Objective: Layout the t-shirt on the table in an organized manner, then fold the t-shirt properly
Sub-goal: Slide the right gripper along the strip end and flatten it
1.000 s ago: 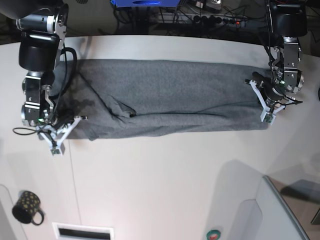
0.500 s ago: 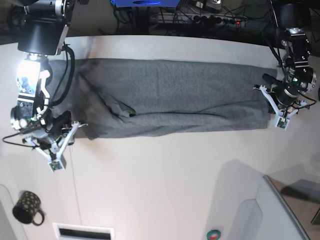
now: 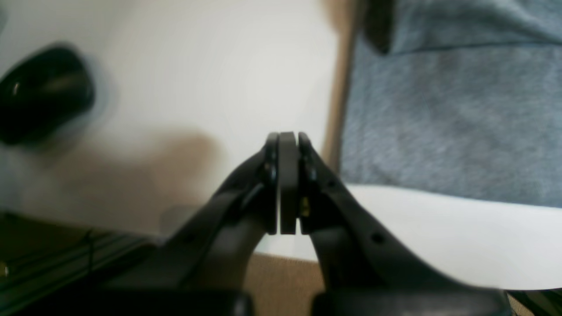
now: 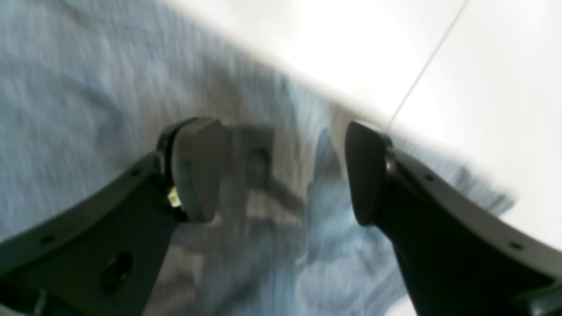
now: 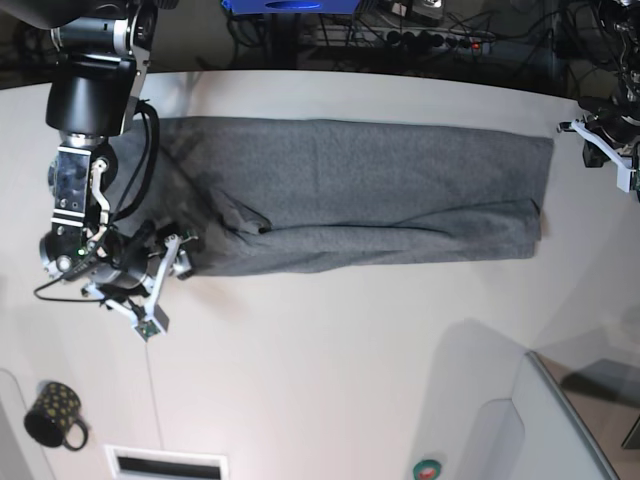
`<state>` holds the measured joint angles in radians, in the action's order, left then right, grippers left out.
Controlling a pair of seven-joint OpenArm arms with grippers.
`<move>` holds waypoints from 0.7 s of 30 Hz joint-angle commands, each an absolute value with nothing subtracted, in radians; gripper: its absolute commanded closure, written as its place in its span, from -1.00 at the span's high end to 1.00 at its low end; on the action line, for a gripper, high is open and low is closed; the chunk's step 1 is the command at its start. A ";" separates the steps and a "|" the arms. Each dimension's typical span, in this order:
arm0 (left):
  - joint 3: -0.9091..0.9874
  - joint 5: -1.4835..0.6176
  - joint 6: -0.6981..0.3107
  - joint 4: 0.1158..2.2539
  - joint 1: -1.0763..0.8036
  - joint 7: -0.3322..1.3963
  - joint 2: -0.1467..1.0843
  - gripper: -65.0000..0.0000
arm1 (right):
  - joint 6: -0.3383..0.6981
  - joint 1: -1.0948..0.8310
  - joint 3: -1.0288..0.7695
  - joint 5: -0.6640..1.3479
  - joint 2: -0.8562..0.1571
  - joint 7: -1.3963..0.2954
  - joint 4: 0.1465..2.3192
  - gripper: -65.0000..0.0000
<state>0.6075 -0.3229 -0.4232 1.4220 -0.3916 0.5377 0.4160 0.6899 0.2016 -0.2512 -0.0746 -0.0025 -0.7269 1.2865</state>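
Both arms have shifted since the earlier frames: the left gripper has withdrawn clear of the t-shirt, and the right gripper has spread its jaws and moved in at the cloth's near corner.

Step in hand: laying out, apparently between grasps. The t-shirt lies as a long band on the bench, a wrinkle near the right gripper's end.

Left gripper: clenched, holding nothing; cloth lies just beside it. Right gripper: released, jaws wide, cloth directly beneath, nothing gripped.

Next move likely requires re-grasping a corner to flatten that wrinkle.
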 commanded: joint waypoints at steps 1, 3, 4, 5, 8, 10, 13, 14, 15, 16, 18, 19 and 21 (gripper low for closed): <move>0.625 -0.332 -0.421 1.437 -0.392 0.515 0.443 -1.00 | 0.698 0.228 -0.252 -0.064 -0.007 -0.710 1.288 0.26; 0.631 -0.332 -0.421 1.437 -0.395 0.515 0.443 -1.00 | 0.698 0.243 -0.252 -0.064 -0.007 -0.705 1.256 0.26; 0.631 -0.332 -0.421 1.437 -0.395 0.515 0.443 -1.00 | 0.698 0.252 -0.252 -0.064 -0.007 -0.702 1.241 0.26; 0.631 -0.332 -0.421 1.435 -0.395 0.515 0.443 -1.00 | 0.698 0.260 -0.252 -0.064 -0.007 -0.702 1.225 0.26; 0.631 -0.332 -0.421 1.434 -0.395 0.515 0.443 -1.00 | 0.698 0.274 -0.252 -0.064 -0.007 -0.700 1.196 0.17; 0.630 -0.331 -0.421 1.432 -0.395 0.515 0.443 -1.00 | 0.698 0.275 -0.252 -0.064 0.007 -0.700 1.191 0.02; 0.630 -0.331 -0.421 1.432 -0.395 0.515 0.444 -1.00 | 0.698 0.280 -0.251 -0.064 0.019 -0.700 1.188 -0.15; 0.628 -0.331 -0.421 1.432 -0.395 0.515 0.444 -1.00 | 0.698 0.280 -0.251 -0.064 0.021 -0.700 1.184 -0.16; 0.627 -0.331 -0.421 1.432 -0.395 0.515 0.444 -1.00 | 0.698 0.282 -0.251 -0.064 0.021 -0.700 1.175 -0.16; 0.627 -0.331 -0.421 1.432 -0.395 0.515 0.444 -1.00 | 0.698 0.285 -0.251 -0.064 0.027 -0.700 1.164 -0.18; 0.630 -0.331 -0.421 1.428 -0.395 0.515 0.444 -1.00 | 0.698 0.295 -0.251 -0.065 0.036 -0.700 1.148 -0.21; 0.630 -0.331 -0.421 1.420 -0.395 0.515 0.447 -1.00 | 0.698 0.297 -0.251 -0.065 0.036 -0.700 1.147 -0.28; 0.630 -0.331 -0.421 1.395 -0.394 0.515 0.449 -1.00 | 0.698 0.297 -0.251 -0.065 0.036 -0.705 1.148 -0.65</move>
<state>0.6205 -0.3271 -0.4244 1.3842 -0.3908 0.5312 0.4244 0.6903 0.2695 -0.2512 -0.0788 0.0360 -0.7200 1.1301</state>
